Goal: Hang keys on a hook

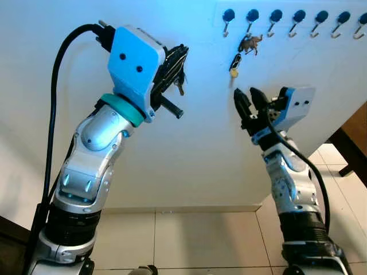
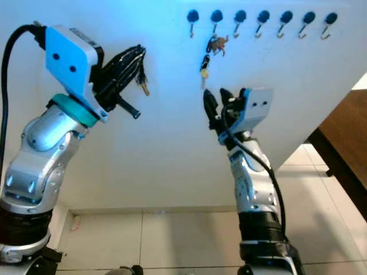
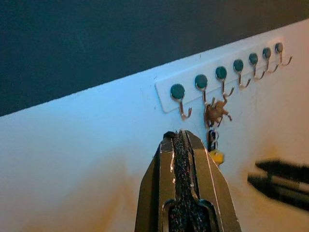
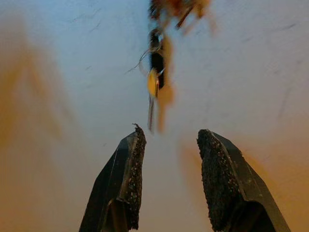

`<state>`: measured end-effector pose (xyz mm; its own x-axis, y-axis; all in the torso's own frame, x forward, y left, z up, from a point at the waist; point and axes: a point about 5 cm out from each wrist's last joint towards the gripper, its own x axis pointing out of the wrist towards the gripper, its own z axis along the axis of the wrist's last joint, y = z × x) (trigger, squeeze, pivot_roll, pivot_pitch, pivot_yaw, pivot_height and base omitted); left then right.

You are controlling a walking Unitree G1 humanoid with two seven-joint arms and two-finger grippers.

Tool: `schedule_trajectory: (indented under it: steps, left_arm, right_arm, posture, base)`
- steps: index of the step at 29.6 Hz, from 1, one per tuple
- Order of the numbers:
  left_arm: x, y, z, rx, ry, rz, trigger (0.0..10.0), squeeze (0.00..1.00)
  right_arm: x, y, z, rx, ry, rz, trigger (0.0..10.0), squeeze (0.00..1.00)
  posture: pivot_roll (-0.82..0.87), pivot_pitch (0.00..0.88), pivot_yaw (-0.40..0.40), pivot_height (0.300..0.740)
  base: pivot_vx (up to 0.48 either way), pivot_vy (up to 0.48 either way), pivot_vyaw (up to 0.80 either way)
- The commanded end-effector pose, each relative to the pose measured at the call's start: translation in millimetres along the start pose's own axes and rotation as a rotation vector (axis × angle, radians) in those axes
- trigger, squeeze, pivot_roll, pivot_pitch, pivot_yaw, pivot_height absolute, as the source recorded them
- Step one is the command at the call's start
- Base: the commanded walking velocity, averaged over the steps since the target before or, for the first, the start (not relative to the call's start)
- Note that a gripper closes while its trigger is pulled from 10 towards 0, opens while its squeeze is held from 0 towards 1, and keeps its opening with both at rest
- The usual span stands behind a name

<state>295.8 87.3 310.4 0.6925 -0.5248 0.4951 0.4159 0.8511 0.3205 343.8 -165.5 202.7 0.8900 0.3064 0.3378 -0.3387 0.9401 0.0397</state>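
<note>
The left gripper (image 1: 172,69), 2 long black fingers on a silver arm with a blue-lit white wrist housing, is seen nearest the camera, raised in front of the white wall (image 1: 172,160) and well to the left of the hooks. Its fingers are pressed flat together in the left wrist view, and nothing is seen held between them there; keys are seen hanging from them in the head views.

Further on, the right gripper (image 1: 248,103) is held up with its fingers parted and empty.

Directly above that gripper, against the wall, the bunch of keys (image 1: 235,63) with a brown animal-shaped fob and a yellow tag is seen hanging from the 2nd hook (image 1: 250,23) of a white rail of 7 dark-capped metal hooks (image 1: 298,23). The long axis of the keys runs straight down, and in the right wrist view the key tip lies just beyond the gap of the parted fingers.

The left arm is clearly the nearer one. The keys in the left gripper are judged still to be hung, so the next move is probably the left arm's, towards the hooks.
</note>
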Motion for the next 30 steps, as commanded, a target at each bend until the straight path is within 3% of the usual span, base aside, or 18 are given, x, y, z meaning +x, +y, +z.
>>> schedule_trajectory:
  steps: [1,5,10,13,16,19,25,30]
  left_arm:
    - [7.2,-4.0,3,-0.021,-0.002,-0.039,10.0,0.00]
    - [25.4,-18.1,-1,-0.044,0.038,-0.148,10.0,0.00]
    - [33.0,-25.7,-5,-0.061,0.050,-0.183,10.0,0.00]
    - [52.1,-39.1,-14,-0.087,0.073,-0.212,10.0,0.00]
    - [61.3,-44.9,-19,-0.083,0.087,-0.219,10.0,0.00]
    - [71.9,-44.0,-25,-0.073,0.103,-0.201,10.0,0.00]
    - [78.9,-41.2,-28,-0.064,0.114,-0.181,10.0,0.00]
    - [93.7,-16.7,-31,-0.019,0.132,-0.032,10.0,0.00]
  right_arm:
    - [-2.4,5.6,-7,0.012,0.027,0.034,10.0,0.00]
    - [-1.0,12.3,-11,0.009,0.040,0.080,10.0,0.00]
    - [0.4,13.9,-12,0.008,0.043,0.089,10.0,0.00]
    - [2.5,19.3,-14,0.005,0.046,0.113,10.0,0.00]
    - [2.8,21.8,-14,0.006,0.046,0.123,10.0,0.00]
    - [2.4,24.0,-13,0.008,0.043,0.130,10.0,0.00]
    - [2.0,25.7,-13,0.009,0.039,0.134,10.0,0.00]
    - [2.8,29.7,-9,0.011,0.025,0.146,10.0,0.00]
  posture:
    - [0.08,0.011,0.095,0.740]
    - [0.09,0.000,0.101,0.740]
    - [0.09,0.000,0.103,0.740]
    - [0.09,0.000,0.114,0.740]
    - [0.08,0.000,0.120,0.740]
    - [0.07,0.000,0.127,0.740]
    - [0.06,0.001,0.131,0.740]
    - [0.04,0.022,0.135,0.740]
  base:
    - [0.000,0.000,0.00]
    - [0.000,0.000,0.00]
    - [0.000,0.000,0.00]
    - [0.000,0.000,0.00]
    - [0.000,0.000,0.00]
    - [0.000,0.000,0.00]
    - [0.000,0.000,0.00]
    - [0.000,0.000,0.00]
